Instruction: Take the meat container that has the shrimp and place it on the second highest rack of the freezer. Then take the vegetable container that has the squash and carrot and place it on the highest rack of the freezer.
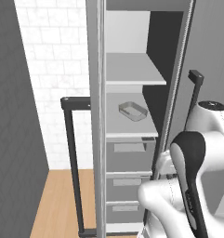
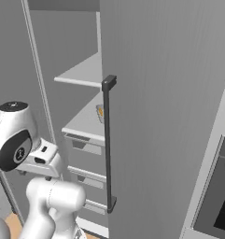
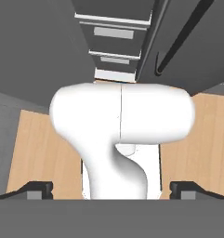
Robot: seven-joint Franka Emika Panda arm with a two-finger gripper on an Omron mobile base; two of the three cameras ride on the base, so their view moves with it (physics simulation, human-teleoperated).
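The freezer stands open in front of me. A shallow grey meat container rests on the second highest rack. In the right base view the closed door on my right hides most of it, and only a small orange-yellow bit, the shrimp, peeks past the door edge. The highest rack above it is bare. The vegetable container with the squash and carrot is out of view. My gripper is open, with its fingertips far apart and nothing between them. It points down at the floor, well away from the shelves.
Grey drawers sit below the shelves. The open freezer door with its long dark bar handle stands close on my left, and another dark handle is on my right. A wooden floor lies below. A dark wall is at far left.
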